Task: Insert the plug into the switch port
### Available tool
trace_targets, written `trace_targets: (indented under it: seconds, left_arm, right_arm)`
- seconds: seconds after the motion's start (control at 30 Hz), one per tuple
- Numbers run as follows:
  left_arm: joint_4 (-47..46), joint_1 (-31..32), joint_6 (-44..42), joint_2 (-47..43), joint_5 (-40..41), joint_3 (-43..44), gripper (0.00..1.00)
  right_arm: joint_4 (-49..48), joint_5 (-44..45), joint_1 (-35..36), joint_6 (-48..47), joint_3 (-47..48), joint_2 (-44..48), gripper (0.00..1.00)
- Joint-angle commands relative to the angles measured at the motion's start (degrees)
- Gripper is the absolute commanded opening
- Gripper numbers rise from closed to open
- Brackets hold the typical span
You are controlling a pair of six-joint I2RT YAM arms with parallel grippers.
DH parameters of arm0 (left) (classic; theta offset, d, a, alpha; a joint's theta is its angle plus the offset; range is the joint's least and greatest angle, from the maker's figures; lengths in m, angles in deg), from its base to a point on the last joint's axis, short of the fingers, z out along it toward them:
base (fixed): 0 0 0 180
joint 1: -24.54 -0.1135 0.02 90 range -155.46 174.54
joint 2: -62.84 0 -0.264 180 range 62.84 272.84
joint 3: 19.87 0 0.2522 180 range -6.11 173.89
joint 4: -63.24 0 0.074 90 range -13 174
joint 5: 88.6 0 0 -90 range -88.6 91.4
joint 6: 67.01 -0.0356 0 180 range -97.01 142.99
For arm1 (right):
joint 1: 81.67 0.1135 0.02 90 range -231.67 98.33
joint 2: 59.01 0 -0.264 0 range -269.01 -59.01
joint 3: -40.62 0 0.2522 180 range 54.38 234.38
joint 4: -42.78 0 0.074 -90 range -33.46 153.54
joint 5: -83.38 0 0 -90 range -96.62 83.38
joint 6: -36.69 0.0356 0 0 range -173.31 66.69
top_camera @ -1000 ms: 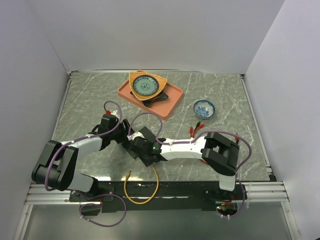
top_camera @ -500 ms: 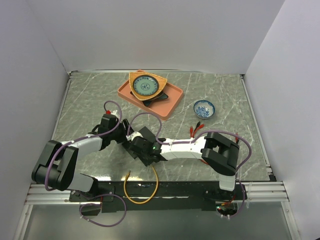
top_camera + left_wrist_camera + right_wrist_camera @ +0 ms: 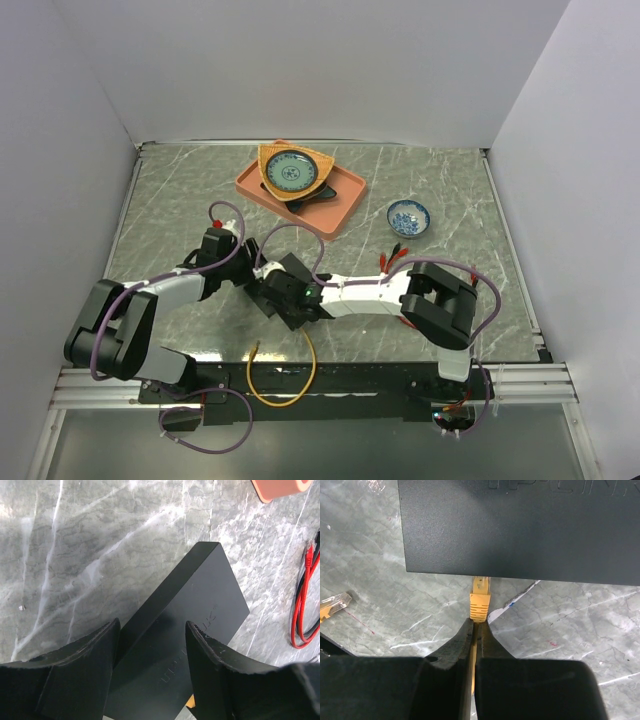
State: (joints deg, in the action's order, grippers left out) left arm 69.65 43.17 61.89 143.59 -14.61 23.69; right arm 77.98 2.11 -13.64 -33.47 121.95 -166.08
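Observation:
The flat black switch box lies on the marble between both arms. My left gripper straddles its near end, one finger against each long side, closing on it. My right gripper is shut on the orange cable just behind the plug. The plug's clear tip reaches under the box's long edge. The switch port is hidden beneath that edge, so I cannot tell how deep the plug sits. In the top view the right gripper is at the box's near side.
The cable loops off the front edge, its other plug lying loose on the table. An orange tray holding a patterned dish stands at the back. A blue-and-white bowl and red leads lie to the right.
My right gripper has edged slightly toward the box with the plug. The left arm and the box have stayed put.

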Motion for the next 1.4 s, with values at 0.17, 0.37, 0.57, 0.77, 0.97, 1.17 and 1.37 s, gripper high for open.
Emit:
trace_targets:
  seconds: [0.17,0.37,0.57,0.77,0.97,1.17,1.37]
  left_arm:
    - [-0.5,1.1,-0.1,2.4,-5.5,-1.6,0.58]
    - [-1.2,1.2,0.5,2.0,-6.4,-2.9,0.57]
    - [-1.4,1.6,0.5,1.1,-7.2,-3.9,0.57]
    - [-2.9,2.6,1.2,1.4,-7.9,-4.8,0.57]
    - [-4.3,4.7,2.7,1.9,-7.8,-5.5,0.57]
    - [-4.6,5.8,3.1,2.0,-7.6,-5.9,0.57]
    - [-4.6,6.2,2.9,1.7,-7.9,-6.1,0.57]
  right_arm:
    - [-9.6,1.6,-4.0,-0.2,3.2,-0.2,0.0]
    - [-10.2,2.8,-4.0,1.3,4.8,-1.6,0.0]
    - [-11.8,2.1,-4.7,1.3,6.4,-2.4,0.0]
    - [-11.8,1.3,-5.9,1.0,10.3,-3.9,0.0]
    - [-12.1,1.0,-6.9,1.5,12.7,-4.9,0.0]
    - [-15.4,1.9,-7.7,1.8,11.4,-3.2,0.0]
    - [-23.2,0.3,-7.8,-1.1,8.5,-0.8,0.0]
